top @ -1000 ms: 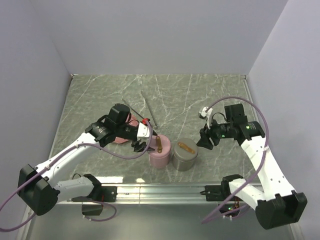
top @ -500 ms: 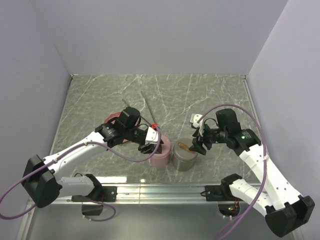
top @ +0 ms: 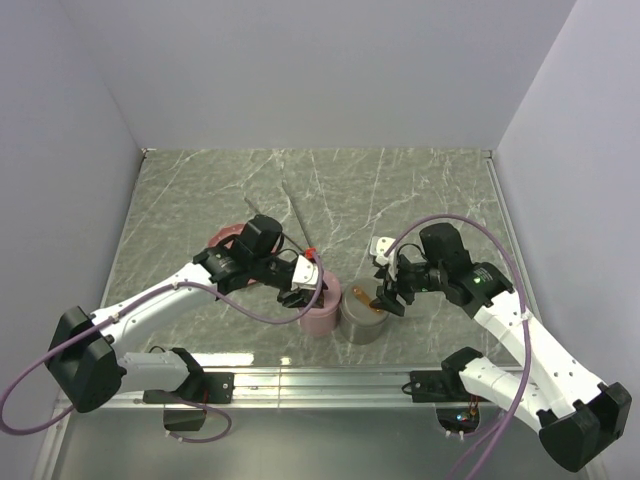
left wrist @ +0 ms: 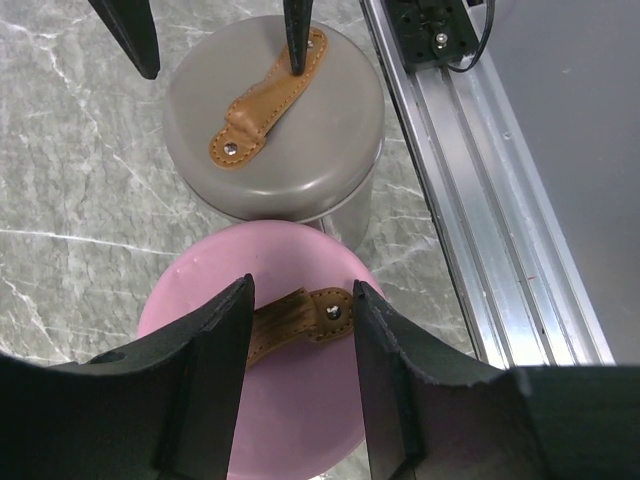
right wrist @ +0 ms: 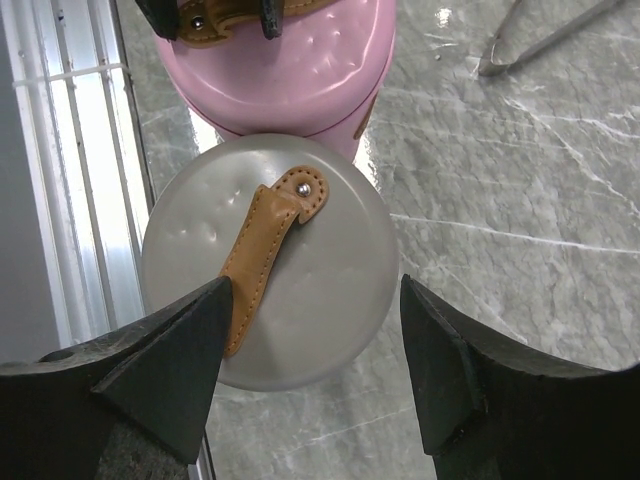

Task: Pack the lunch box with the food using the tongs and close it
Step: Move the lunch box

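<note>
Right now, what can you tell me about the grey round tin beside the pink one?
The grey tin is a short round can, matte metal by its look, standing upright on the marble table near the front rail. Its closed, slightly domed lid carries a tan stitched leather strap, riveted on. The pink tin stands close against it. The open right tool hangs over the lid, one finger at the strap's end; contact is unclear.

Far counter [top: 400, 190]: left bare.
Front centre: blocked by pink container [top: 320, 318] and grey container [top: 362, 322], set touching.
Above both lids: taken by left hand [top: 299, 295] and right hand [top: 385, 300].
Behind containers: tongs [top: 296, 215] laid flat.
</note>
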`<state>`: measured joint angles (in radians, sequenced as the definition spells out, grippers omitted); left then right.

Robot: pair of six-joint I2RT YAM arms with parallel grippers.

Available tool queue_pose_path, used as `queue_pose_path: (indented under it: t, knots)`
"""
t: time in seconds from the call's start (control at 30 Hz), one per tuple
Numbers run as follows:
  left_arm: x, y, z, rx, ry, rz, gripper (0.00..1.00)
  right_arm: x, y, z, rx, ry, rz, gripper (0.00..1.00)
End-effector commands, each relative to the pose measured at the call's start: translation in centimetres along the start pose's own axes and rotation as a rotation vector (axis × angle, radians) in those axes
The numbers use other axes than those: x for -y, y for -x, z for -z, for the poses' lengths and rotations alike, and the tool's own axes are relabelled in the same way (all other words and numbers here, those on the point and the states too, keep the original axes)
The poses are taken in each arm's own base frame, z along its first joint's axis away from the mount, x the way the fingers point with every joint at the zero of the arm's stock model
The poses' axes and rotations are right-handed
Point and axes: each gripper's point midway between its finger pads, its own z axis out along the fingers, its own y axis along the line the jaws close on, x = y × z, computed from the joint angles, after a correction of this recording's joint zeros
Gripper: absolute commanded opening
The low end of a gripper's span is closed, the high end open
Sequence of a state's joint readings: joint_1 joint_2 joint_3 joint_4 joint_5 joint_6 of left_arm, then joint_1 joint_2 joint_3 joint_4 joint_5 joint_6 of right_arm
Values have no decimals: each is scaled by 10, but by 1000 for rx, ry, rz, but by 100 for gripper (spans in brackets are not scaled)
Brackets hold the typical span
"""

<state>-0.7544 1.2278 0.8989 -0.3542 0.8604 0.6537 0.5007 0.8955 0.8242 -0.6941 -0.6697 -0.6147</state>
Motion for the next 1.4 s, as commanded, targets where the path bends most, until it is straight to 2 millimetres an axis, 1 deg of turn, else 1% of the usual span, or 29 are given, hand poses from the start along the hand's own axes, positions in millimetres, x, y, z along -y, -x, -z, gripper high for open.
queue_pose_path:
  t: [0.0,0.17,0.33,0.4,0.47,0.5,0.53,0.6,0.63,0.7,0.73,0.77,0.8,0.83,0.87,0.9,0.93,1.0,1.03,1.07,1.13,1.17,1.2,1.23,1.27,1.3,1.33,1.37]
  knots:
    - [13,-26,-4,-58,-33,37,49,0,-27,-9,-89,1,-22,75]
    - [25,-34,-3,-54,-66,36,47,0,-28,-12,-95,9,-55,75]
    - [30,-41,-3,-46,-74,51,47,-1,-19,-11,-80,20,-76,75]
    - [30,-38,-2,-39,-70,43,47,2,-12,-9,-66,10,-78,75]
    - [26,-30,0,-29,-55,40,50,3,-6,-6,-53,2,-83,75]
    - [24,-26,1,-25,-49,36,51,6,1,-4,-39,-8,-76,75]
    - [20,-17,3,-13,-37,37,52,7,4,-3,-32,-15,-81,75]
    - [17,-4,7,4,-25,26,55,13,17,2,0,-37,-79,75]
    - [13,9,11,24,-12,21,56,15,21,5,8,-45,-82,75]
    - [12,22,16,41,-10,18,62,19,36,11,43,-59,-85,75]
    - [10,36,22,63,6,-2,64,19,41,14,55,-63,-82,75]
    - [10,43,24,74,10,-5,66,20,46,17,66,-70,-84,76]
    - [10,49,28,85,18,-6,68,22,55,21,86,-76,-73,76]
    - [9,61,33,104,31,-15,69,22,59,25,98,-85,-72,76]
    - [9,67,36,112,36,-13,72,23,68,31,119,-96,-59,76]
    - [8,73,39,125,47,-13,73,24,72,34,130,-102,-60,76]
    - [7,84,45,144,70,3,75,25,79,39,148,-119,-54,77]
    - [0,93,53,167,117,32,79,32,92,49,184,-158,-68,77]
    - [-6,105,60,205,155,68,81,36,95,52,189,-172,-76,78]
    - [-18,105,69,214,215,103,86,47,101,61,205,-210,-99,78]
    - [-30,114,83,267,275,167,93,59,101,64,205,-224,-149,79]
    - [-45,112,96,289,340,247,99,72,102,74,219,-263,-179,79]
    - [-53,112,104,300,373,270,99,83,99,76,218,-273,-215,79]
    - [-62,110,111,307,412,298,99,88,99,79,229,-276,-246,79]
    - [-79,103,125,306,494,351,99,103,96,90,235,-323,-277,79]
    - [-88,106,135,325,533,410,99,113,90,89,225,-326,-314,80]
    - [-102,90,145,300,587,497,100,126,89,99,242,-360,-352,80]
    - [-110,84,152,292,617,546,99,133,86,101,244,-378,-377,80]
